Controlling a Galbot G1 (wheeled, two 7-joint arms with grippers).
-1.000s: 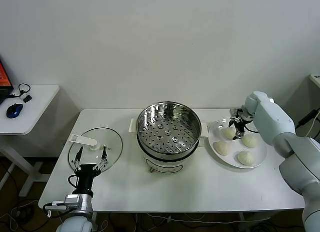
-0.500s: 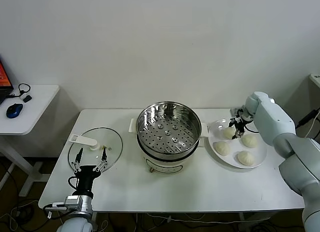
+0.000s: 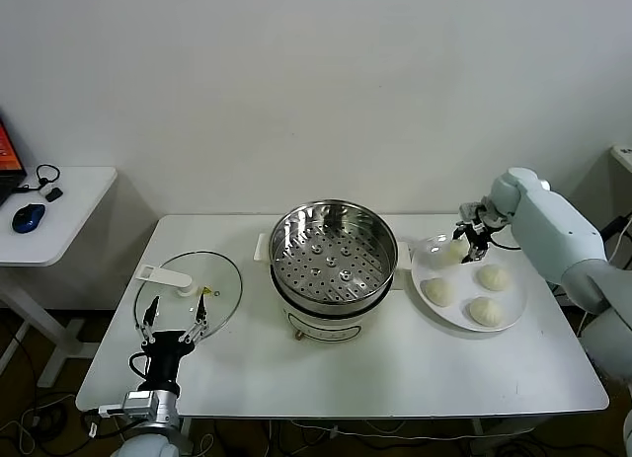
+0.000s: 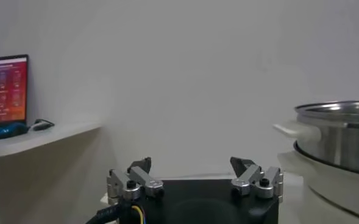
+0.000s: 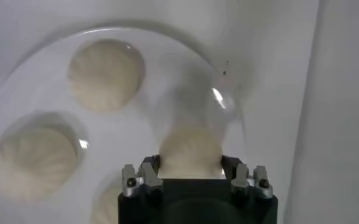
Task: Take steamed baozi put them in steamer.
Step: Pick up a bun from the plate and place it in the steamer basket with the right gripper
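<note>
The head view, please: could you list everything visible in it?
steamed baozi: four, cream-white, three on the plate, one in the right gripper.
plate: one, white, right of steamer.
steamer: one, steel, table centre, holding nothing.
glass lid: one, clear with white handle, left of steamer.
side table: one, white, far left, holding a blue mouse.
left gripper: open, near table's front left.
right gripper: shut on one baozi above the plate.

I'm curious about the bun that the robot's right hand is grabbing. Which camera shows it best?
The right wrist view: the bun fills the space between the right hand fingers, lifted above the plate. The head view shows it only as a small pale spot by that hand. The left wrist view misses it.
</note>
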